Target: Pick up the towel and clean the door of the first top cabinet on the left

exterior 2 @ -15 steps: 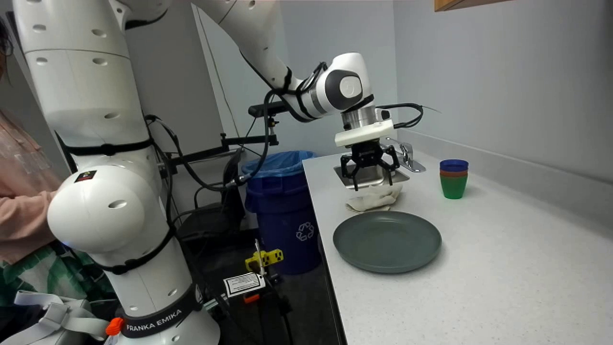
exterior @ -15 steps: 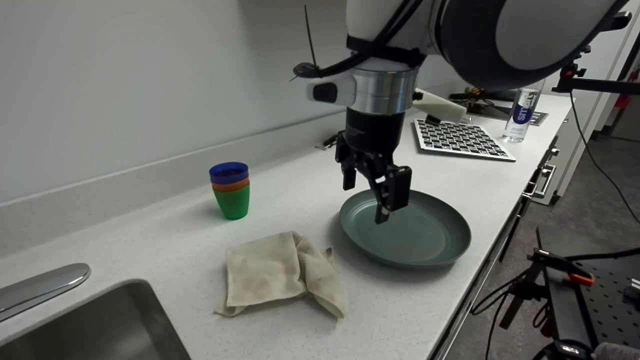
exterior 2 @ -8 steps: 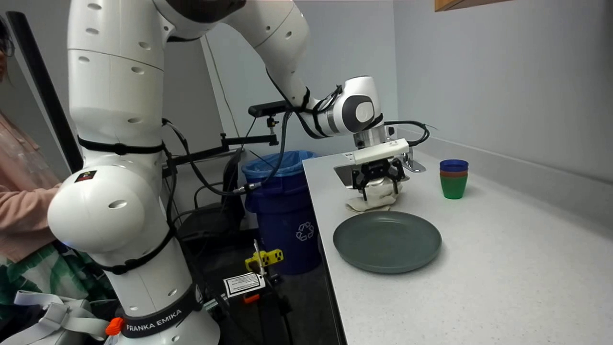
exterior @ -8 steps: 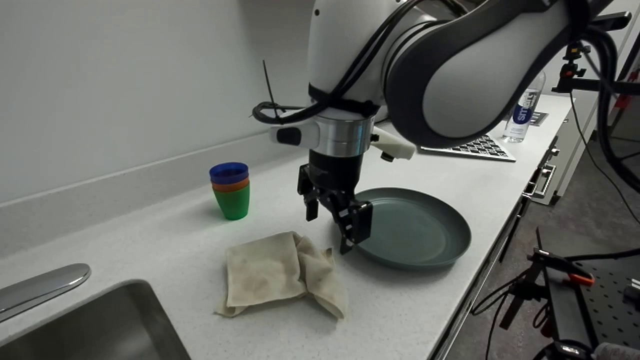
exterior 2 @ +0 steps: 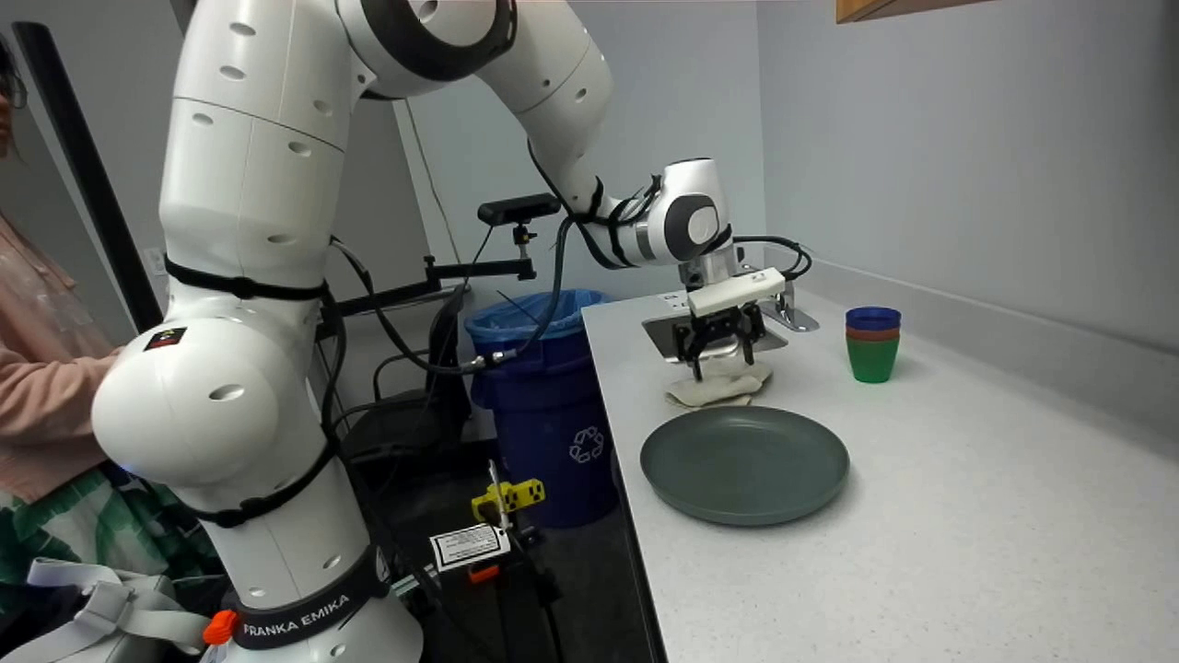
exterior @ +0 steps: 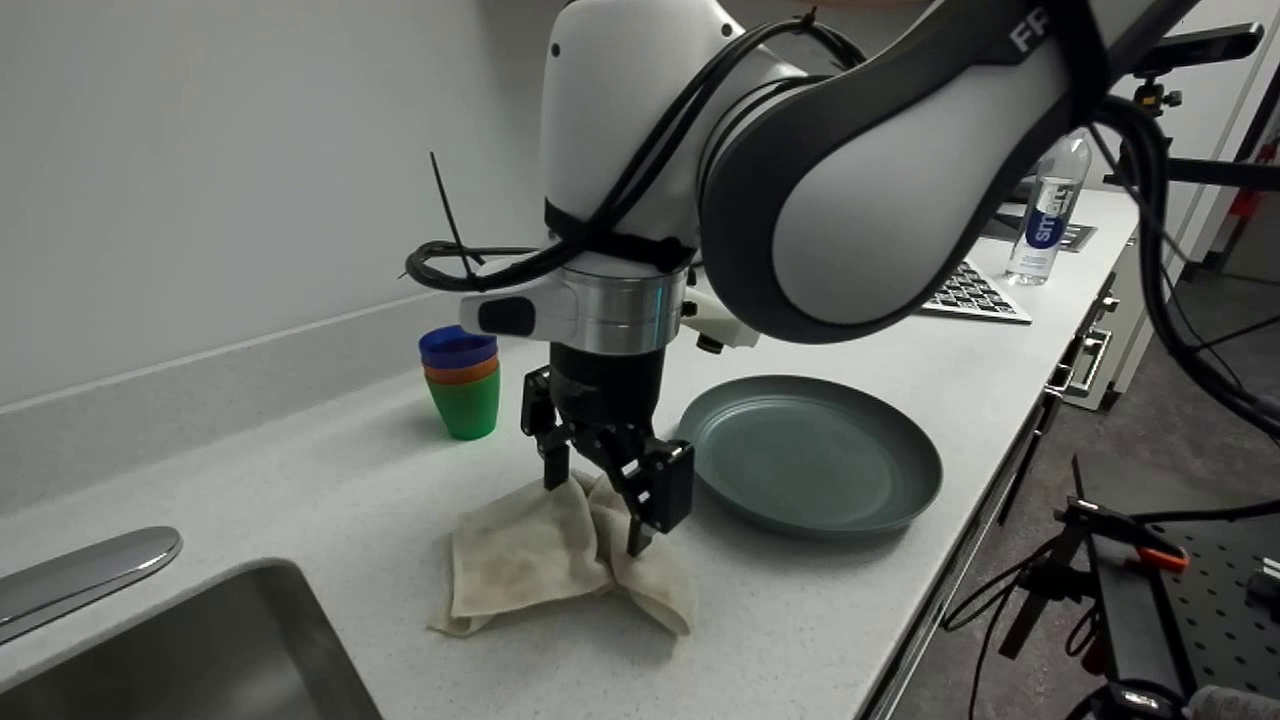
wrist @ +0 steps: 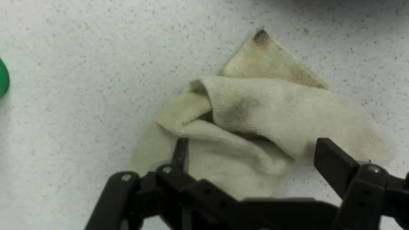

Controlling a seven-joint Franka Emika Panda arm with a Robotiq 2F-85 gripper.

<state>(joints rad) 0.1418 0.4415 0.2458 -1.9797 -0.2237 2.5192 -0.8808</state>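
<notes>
The towel (exterior: 525,560) is a beige, stained cloth lying crumpled and folded on the white counter. It also shows in an exterior view (exterior 2: 718,390) and in the wrist view (wrist: 271,105). My gripper (exterior: 597,513) points down over the towel's far, bunched part, with its fingers apart and nothing held. In the wrist view the open fingers (wrist: 252,140) stand either side of a raised fold. I cannot tell whether the fingertips touch the cloth. The gripper also shows in an exterior view (exterior 2: 723,366). A wooden edge (exterior 2: 907,9) shows high up, perhaps a cabinet's underside; no cabinet door is in view.
A grey-green plate (exterior: 815,460) lies close beside the towel. Stacked cups (exterior: 465,400) in blue, orange and green stand near the wall. A sink (exterior: 290,590) and faucet (exterior: 90,575) are on the towel's other side. A bottle (exterior: 1045,225) and checkered board (exterior: 975,298) are farther back.
My gripper has come down and moved from above the plate to over the towel, its fingers staying open. The towel, plate and cups have not moved.
</notes>
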